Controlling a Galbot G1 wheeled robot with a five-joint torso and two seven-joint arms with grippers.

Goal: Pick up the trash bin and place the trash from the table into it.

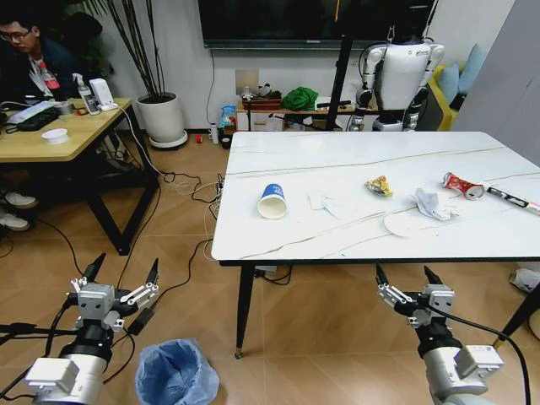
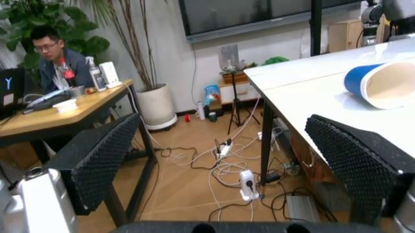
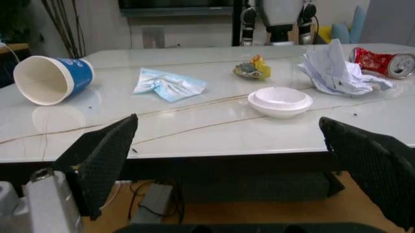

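Both grippers hang with fingers spread wide and empty: the left gripper (image 1: 123, 274) above the bin (image 1: 175, 372) on the floor, the right gripper (image 1: 409, 277) before the table (image 1: 337, 240), where the cup (image 1: 272, 201), lid (image 3: 280, 101), tissue (image 1: 430, 203) and can (image 1: 461, 186) lie.

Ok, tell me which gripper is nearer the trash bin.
Left. The left gripper hangs open just above and left of the trash bin on the floor. The right gripper is open far across, below the table edge.
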